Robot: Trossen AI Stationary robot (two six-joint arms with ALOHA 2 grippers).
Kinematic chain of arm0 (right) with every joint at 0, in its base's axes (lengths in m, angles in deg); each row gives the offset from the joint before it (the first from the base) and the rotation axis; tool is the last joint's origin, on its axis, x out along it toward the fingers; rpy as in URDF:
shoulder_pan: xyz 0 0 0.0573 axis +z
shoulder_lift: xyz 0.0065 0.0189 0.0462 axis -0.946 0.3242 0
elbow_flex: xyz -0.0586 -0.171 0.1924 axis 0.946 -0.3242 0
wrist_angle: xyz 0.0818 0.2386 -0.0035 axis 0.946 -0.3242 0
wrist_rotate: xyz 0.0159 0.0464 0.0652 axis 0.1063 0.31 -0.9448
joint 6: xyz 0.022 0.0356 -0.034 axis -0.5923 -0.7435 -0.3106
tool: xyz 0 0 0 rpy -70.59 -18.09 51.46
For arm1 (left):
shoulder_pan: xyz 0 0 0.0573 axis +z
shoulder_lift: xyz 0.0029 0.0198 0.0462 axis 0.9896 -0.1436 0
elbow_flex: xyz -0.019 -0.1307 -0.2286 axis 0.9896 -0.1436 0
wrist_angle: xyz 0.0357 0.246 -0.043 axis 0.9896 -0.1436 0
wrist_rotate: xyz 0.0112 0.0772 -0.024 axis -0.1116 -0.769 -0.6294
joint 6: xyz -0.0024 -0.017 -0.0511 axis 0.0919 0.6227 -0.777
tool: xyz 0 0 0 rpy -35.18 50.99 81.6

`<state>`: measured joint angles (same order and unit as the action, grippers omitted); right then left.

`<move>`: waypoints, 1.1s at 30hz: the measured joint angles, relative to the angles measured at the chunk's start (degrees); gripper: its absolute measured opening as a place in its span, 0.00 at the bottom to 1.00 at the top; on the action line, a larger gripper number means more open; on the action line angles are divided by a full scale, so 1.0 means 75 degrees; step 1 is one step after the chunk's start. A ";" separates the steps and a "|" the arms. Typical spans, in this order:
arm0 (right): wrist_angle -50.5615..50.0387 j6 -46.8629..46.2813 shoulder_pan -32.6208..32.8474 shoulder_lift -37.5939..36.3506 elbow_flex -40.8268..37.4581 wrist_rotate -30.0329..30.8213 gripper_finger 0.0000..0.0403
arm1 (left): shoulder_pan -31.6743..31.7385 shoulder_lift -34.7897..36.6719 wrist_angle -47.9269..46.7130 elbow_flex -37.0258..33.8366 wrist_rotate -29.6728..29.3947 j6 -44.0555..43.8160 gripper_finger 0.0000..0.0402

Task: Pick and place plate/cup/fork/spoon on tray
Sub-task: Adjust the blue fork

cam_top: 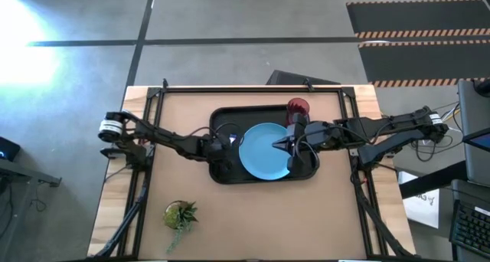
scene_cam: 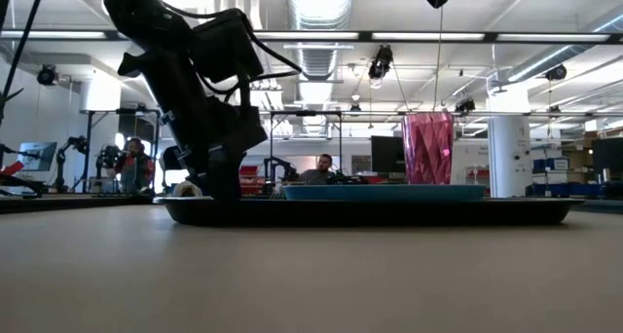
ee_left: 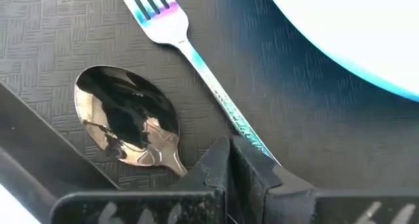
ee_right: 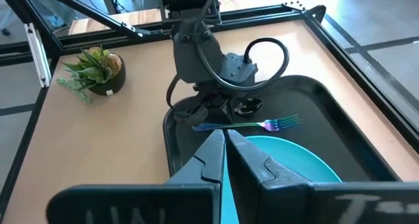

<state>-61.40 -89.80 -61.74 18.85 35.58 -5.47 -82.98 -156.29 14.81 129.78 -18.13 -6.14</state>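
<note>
The black tray [cam_top: 230,120] lies at the table's middle. On it are the light-blue plate [cam_top: 264,151] and the dark-red cup [cam_top: 298,107], which stands upright at the far right corner. The fork [ee_left: 196,60] and the spoon [ee_left: 127,122] lie side by side on the tray floor left of the plate. My left gripper [ee_left: 229,162] is down at the tray's left part, shut at the spoon's handle. My right gripper [ee_right: 224,142] is shut and empty, raised over the plate's right part [cam_top: 285,145]. My left gripper is shut where the spoon's handle [ee_left: 178,165] runs in under its fingers, which hide the place of contact. The spoon's bowl lies on the tray floor. The fork's handle end [ee_left: 258,145] lies against the other finger; I cannot tell whether it is touched.
A small green potted plant [cam_top: 180,214] stands on the table near the front left. The tray's raised rim [scene_cam: 370,211] surrounds the tableware. Black frame rails run along the table's sides. People show in the room behind the table in the low view.
</note>
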 joint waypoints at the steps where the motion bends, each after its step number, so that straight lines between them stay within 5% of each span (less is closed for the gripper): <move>1: 0.0004 0.0000 0.0002 0.0000 0.0000 0.0000 0.02 | -0.0004 -0.0042 -0.0016 0.0024 -0.0005 0.0003 0.00; 33: -0.0011 0.0115 0.0000 0.0000 0.0000 0.0000 0.02 | -0.0005 -0.0086 -0.0325 0.0536 -0.0025 -0.0050 0.00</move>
<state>-61.49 -88.93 -61.74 18.85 35.58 -5.47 -83.02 -156.94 12.37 133.80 -18.32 -6.51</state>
